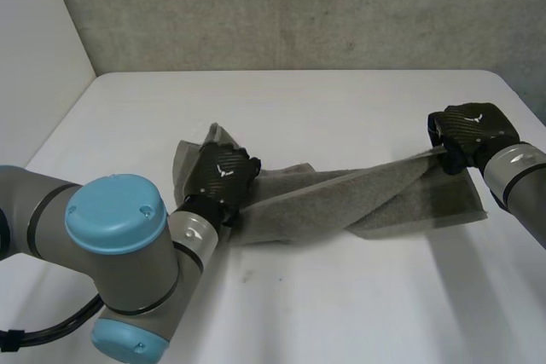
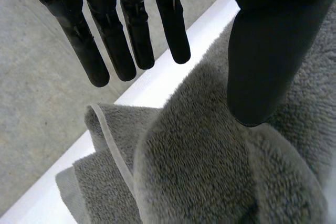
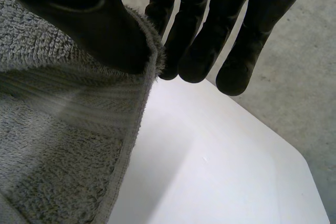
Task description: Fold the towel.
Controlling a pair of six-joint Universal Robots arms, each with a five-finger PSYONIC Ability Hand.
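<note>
My right hand (image 3: 199,35) pinches the towel (image 1: 341,198) by its edge between thumb and fingertips. My left hand (image 2: 273,51) is slack, fingers straight, cloth bunched beneath its thumb. Unheld there, the twist may drag if I pull.

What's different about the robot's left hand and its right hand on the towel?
The left hand has straight fingers, only its thumb resting on the towel; the right hand pinches the towel's edge between thumb and fingers. The left hand sits at the bunched end, the right hand at the far end, holding it raised. Both are black and touch the same towel.
</note>
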